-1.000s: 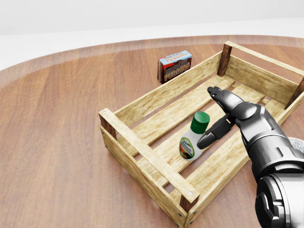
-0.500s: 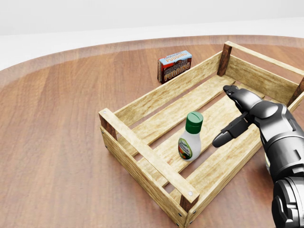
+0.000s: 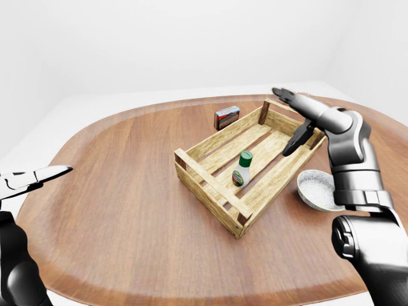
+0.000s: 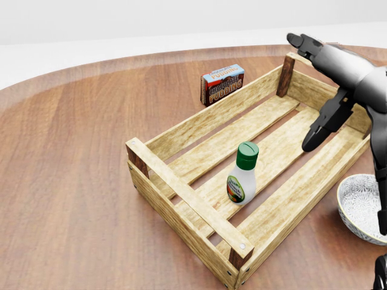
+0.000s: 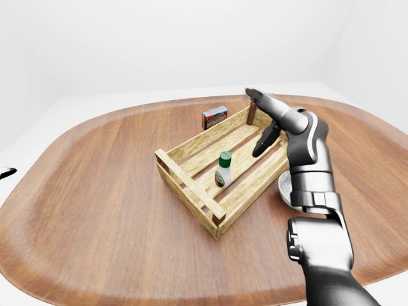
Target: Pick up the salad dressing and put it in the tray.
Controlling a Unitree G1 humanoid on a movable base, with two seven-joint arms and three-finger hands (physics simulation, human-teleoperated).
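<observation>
While my right hand (image 4: 323, 90) hangs above the far right end of the tray (image 4: 181, 194), its three fingers spread wide and gripping nothing, the dressing (image 4: 242, 174) stands upright on the tray's slats, toward the near left end. Its green cap points up and its label faces me. It looks free of my fingers, which are well apart from it, up and to the right in the head view.

By my reading, the main job is done: the bottle sits inside the walls, resting on the boards, not on the table (image 4: 78, 169). I see nothing left but to draw my arm clear and make sure the bottle does not tip; it looks steady, though I cannot tell how firmly its base bridges the gap between slats.

My left hand (image 3: 35, 178) shows only at the left edge of the two eye views, low and well away from everything, fingers parted and empty.

Outside the tray, a pudding box (image 4: 222, 83) stands on the table just beyond the far left wall, and a bowl (image 4: 361, 206) sits on the right, near the tray's long right side.
</observation>
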